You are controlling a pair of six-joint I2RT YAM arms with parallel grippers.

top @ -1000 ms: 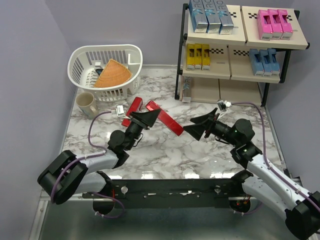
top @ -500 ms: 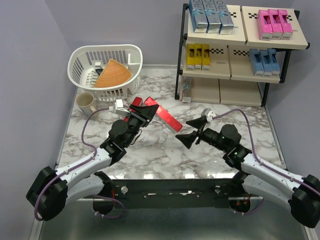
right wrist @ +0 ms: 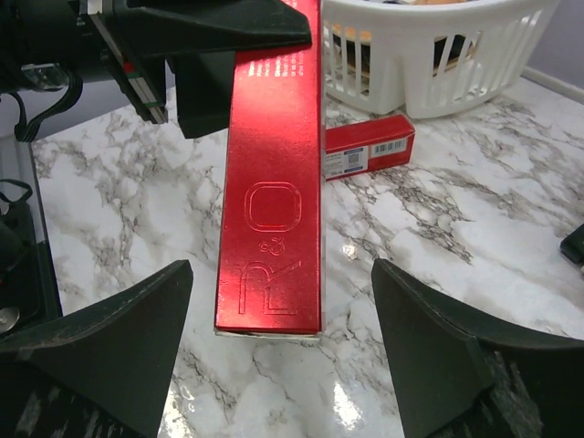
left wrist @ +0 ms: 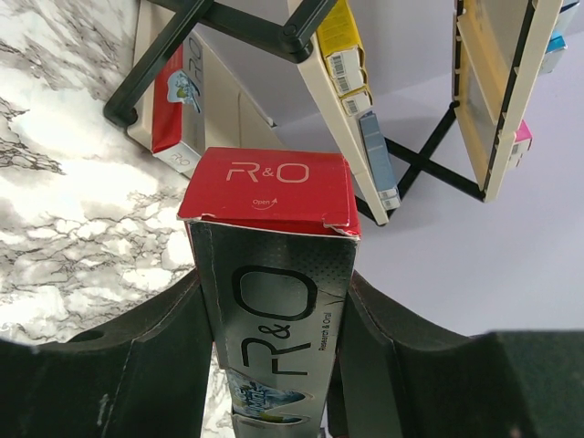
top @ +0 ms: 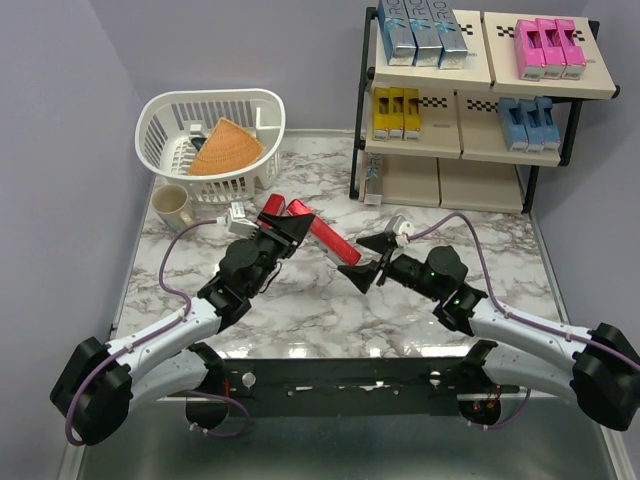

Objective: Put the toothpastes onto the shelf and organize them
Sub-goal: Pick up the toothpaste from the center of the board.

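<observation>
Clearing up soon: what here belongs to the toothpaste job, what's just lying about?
Job: held red toothpaste carton; second red carton on the marble; black-framed three-tier shelf; silver-blue cartons; pink cartons; yellow cartons; blue cartons.
Lying about: white plastic basket; orange wedge inside; beige mug.

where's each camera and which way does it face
top external: above, behind the robot, looking down on table, shelf, basket; both arms show.
left wrist: on that arm, faces the shelf along the gripped red carton; left gripper flanks it.
right wrist: on that arm, faces the basket; open right gripper frames the carton's end.
shared: both wrist views show that carton.
</observation>
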